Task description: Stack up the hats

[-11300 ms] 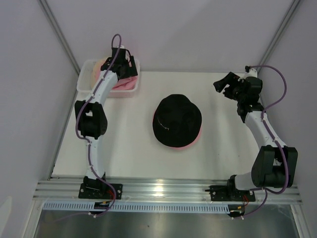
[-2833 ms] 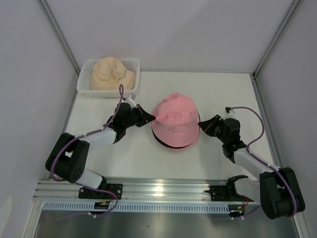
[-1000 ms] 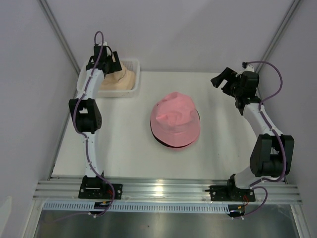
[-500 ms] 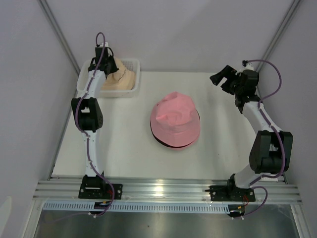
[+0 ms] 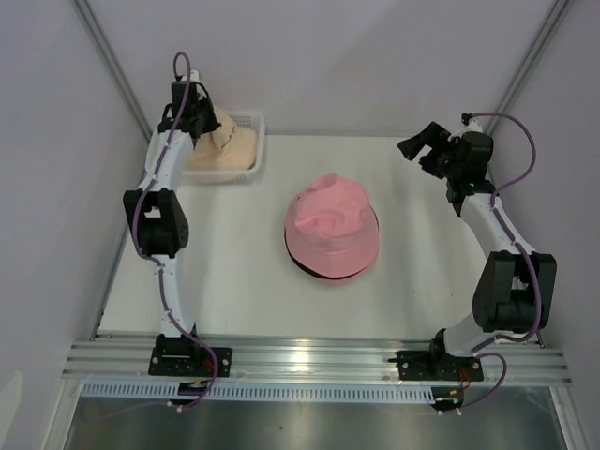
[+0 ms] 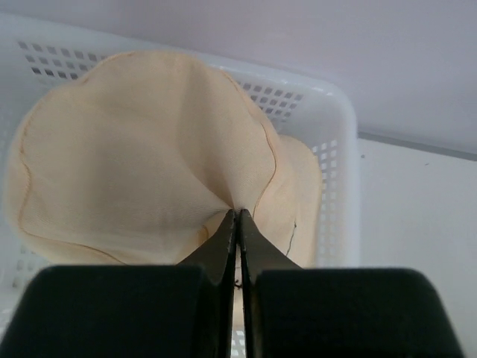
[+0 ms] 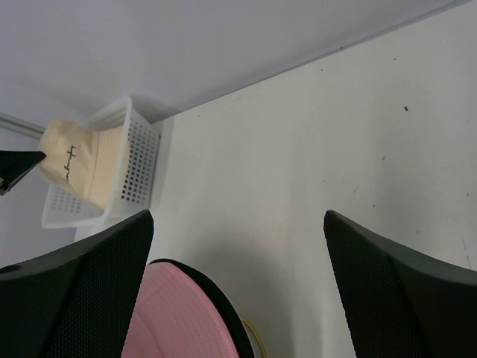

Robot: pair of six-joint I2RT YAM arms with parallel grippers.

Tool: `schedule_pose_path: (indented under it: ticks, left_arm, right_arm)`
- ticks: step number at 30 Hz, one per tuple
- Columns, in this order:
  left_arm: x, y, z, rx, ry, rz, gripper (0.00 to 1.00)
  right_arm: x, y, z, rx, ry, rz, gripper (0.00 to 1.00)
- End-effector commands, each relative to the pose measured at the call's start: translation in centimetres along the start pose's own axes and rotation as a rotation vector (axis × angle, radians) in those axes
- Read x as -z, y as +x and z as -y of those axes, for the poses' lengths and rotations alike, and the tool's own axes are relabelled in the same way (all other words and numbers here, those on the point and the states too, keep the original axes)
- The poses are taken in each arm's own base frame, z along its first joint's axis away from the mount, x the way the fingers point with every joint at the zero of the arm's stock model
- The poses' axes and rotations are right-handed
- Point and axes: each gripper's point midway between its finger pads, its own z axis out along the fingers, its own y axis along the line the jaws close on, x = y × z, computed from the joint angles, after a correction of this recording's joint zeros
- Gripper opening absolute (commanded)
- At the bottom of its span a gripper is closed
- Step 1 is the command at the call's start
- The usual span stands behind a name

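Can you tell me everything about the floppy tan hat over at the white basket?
The soft beige fabric bucket hat has a floppy, wavy brim with a stitched edge. The right wrist view shows a small dark embroidered mark on its side. The left end effector is shut on a fold of the cloth, puckering it. The hat hangs crumpled and tilted, its lower part inside the white plastic mesh basket at the far left corner of the white table.

White perforated plastic basket (image 5: 256, 150) sits at the far left corner of a white table (image 5: 422, 272), pale grey walls (image 5: 375, 56) stand behind, aluminium rail (image 5: 309, 359) runs along the near edge
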Motion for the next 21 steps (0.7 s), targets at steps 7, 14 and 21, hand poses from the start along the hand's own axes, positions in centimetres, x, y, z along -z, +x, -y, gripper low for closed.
schedule_pose_path:
  ticks: [7,14,21]
  left_arm:
    - [16.5,-12.7,8.4,-0.117,0.179,0.311,0.01]
    - [25.4,-9.3,17.1,-0.215,0.465,0.232,0.01]
    - [34.3,-4.7,21.9,-0.263,0.702,0.237,0.01]
  right_arm:
    - [3.4,-3.5,-5.6,0.021,-0.179,0.095,0.99]
    - [6.3,-3.6,-9.3,-0.031,-0.320,0.104,0.99]
    - [10.9,-1.4,-11.9,-0.090,-0.421,0.109,1.00]
